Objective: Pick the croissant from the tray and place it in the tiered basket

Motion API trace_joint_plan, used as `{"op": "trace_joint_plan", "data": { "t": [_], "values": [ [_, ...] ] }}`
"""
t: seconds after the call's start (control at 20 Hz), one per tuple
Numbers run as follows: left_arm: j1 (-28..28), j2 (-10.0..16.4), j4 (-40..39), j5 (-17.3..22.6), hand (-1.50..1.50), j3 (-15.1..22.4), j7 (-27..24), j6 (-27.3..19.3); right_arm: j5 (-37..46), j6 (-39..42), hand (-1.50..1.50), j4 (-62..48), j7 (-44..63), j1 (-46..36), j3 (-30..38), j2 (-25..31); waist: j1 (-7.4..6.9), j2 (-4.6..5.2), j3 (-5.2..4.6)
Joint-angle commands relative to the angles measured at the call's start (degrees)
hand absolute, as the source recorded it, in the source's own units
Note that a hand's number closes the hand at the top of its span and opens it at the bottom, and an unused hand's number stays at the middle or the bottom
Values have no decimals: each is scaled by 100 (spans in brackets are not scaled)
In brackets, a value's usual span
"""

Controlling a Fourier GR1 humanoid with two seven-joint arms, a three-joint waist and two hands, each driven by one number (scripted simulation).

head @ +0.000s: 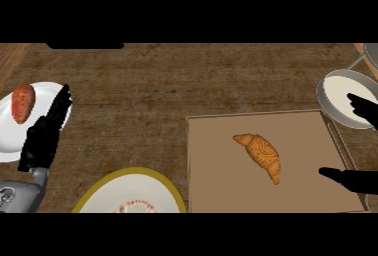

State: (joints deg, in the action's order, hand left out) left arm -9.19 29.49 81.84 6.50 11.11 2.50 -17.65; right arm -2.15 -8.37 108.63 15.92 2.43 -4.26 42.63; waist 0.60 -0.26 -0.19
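Observation:
A golden-brown croissant (pixel 260 156) lies aslant in the middle of the flat brown tray (pixel 214 190). My right hand (pixel 359 181) comes in from the right edge, open. Its thumb sits over the tray's right side, a short way right of the croissant and not touching it. Its fingers (pixel 363 110) reach up over the rim of the tiered basket (pixel 334 94), a grey round bowl with a pale inside at the upper right. My left hand (pixel 43 134) rests open at the far left, fingers pointing up.
A white plate (pixel 9 145) with a reddish-orange oblong food item (pixel 23 103) lies under my left hand. A yellow-rimmed plate (pixel 151 176) sits at the bottom centre, left of the tray. The counter top is dark wood.

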Motion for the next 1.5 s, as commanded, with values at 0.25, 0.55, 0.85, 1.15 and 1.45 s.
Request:
{"op": "trace_joint_plan", "data": {
  "t": [0.25,0.55,0.85,1.15,1.45],
  "values": [
    [-394,-165,38,-184,0,84,399,-51,-56,1647,-150,974,2601,-1082,-594,1396,-153,38,3],
    [-303,-354,-555,-196,0,-136,-376,214,520,1632,-150,905,4475,-2490,-1670,383,-170,49,4],
    [-181,-419,210,-465,0,3,375,22,617,1999,-150,31,5045,-2969,-2128,-432,-153,27,15],
    [62,-317,70,-425,0,-275,-17,289,903,2230,-150,-359,4992,-2862,-2233,-487,-99,22,16],
    [-180,-390,-205,-396,0,-537,45,515,1172,2324,-150,-140,5135,-2591,-2357,-717,-55,18,17]
  ]
}}
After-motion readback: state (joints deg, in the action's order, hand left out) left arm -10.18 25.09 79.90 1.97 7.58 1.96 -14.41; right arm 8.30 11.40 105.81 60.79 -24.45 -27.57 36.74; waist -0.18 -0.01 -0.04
